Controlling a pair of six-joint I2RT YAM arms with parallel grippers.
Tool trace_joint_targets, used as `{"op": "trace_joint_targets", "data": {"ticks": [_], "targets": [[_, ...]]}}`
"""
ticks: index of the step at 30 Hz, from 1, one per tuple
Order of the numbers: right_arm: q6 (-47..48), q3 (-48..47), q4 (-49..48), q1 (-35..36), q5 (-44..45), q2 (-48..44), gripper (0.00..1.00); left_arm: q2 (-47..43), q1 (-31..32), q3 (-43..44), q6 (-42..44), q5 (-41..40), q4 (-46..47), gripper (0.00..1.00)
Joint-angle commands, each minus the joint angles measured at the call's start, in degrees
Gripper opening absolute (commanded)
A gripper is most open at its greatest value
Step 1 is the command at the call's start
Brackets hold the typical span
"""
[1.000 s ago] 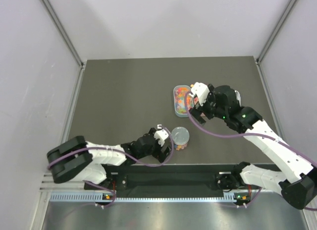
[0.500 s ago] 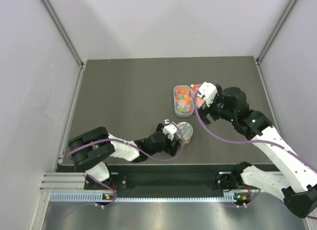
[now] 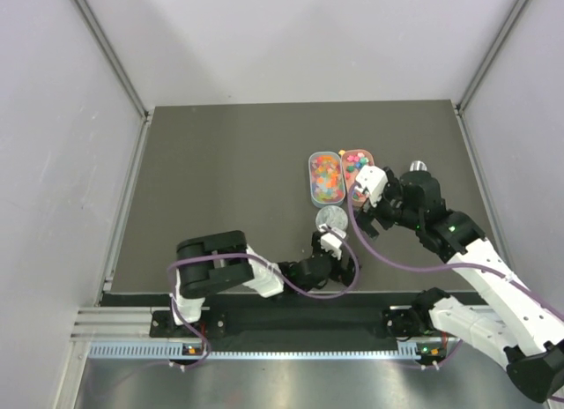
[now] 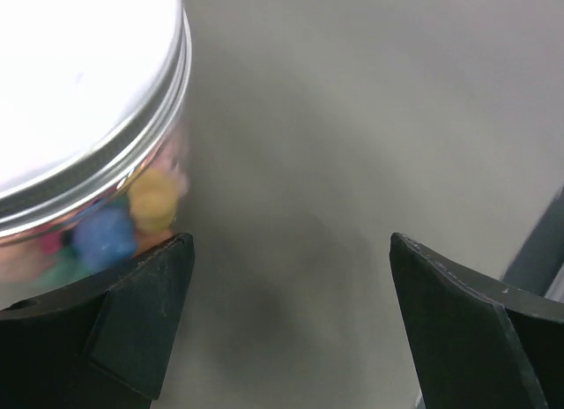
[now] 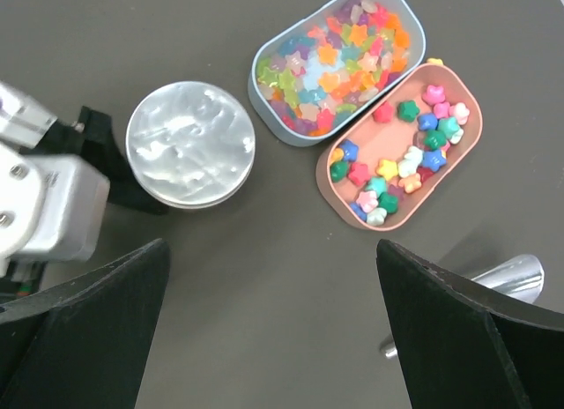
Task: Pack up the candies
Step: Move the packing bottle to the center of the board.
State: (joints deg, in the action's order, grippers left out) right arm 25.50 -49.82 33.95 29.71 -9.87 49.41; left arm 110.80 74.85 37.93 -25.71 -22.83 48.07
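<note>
Candies [image 5: 330,52], tiny mixed-colour stars with no long axis, lie in a blue tray [image 5: 255,71] and a pink tray [image 5: 372,143] side by side just behind the lidded jar [image 5: 190,145]; some are inside it. We see the left gripper [image 4: 286,250] and the right gripper [image 5: 271,250] spread wide, empty.

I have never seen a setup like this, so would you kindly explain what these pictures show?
A robot's left arm and right arm stand at a dark table. One picture looks down from above; the other two come from cameras on each wrist. On the table lie a blue tray and a pink tray of star-shaped candies, a metal-lidded jar with candies inside, and a shiny metal tool. The left gripper is open beside the jar; the right gripper hangs open over the table. Neither holds anything.
</note>
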Motion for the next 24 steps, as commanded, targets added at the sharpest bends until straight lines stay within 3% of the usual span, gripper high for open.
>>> {"op": "trace_joint_targets", "data": {"ticks": [1,3,7,10,12,17,20,24], "targets": [[0.5,0.4,-4.2,-1.3,-2.8,-2.6,1.0,15.2,-0.5,-5.9,-13.8,4.4,-35.1,0.98],[1.5,0.7,-3.7,-1.9,-3.4,-4.1,1.0,14.0,-0.1,-9.2,-15.6,5.2,-32.6,0.99],[3.7,2.3,-3.0,-2.6,-4.5,-6.5,1.0,14.4,1.1,-6.7,-18.0,2.5,-39.5,0.98],[4.8,3.3,-2.8,-3.8,-5.2,-7.7,1.0,9.3,1.1,-8.5,-20.1,3.8,-42.3,0.98],[4.8,2.6,-2.6,-5.3,-6.2,-7.7,1.0,-1.3,2.0,-8.8,-17.0,7.9,-43.6,0.98],[0.9,-1.0,-2.8,-8.3,-9.9,-4.9,1.0,-23.8,3.9,-2.7,-13.6,8.0,-63.9,0.99],[-1.3,-1.2,-4.6,-9.2,-11.3,-3.7,1.0,-31.6,3.9,2.7,-5.5,5.5,-65.8,0.99],[-3.1,-1.2,-7.6,-9.3,-12.4,-2.7,1.0,-37.1,1.8,3.7,23.6,4.2,-54.1,0.99]]}}
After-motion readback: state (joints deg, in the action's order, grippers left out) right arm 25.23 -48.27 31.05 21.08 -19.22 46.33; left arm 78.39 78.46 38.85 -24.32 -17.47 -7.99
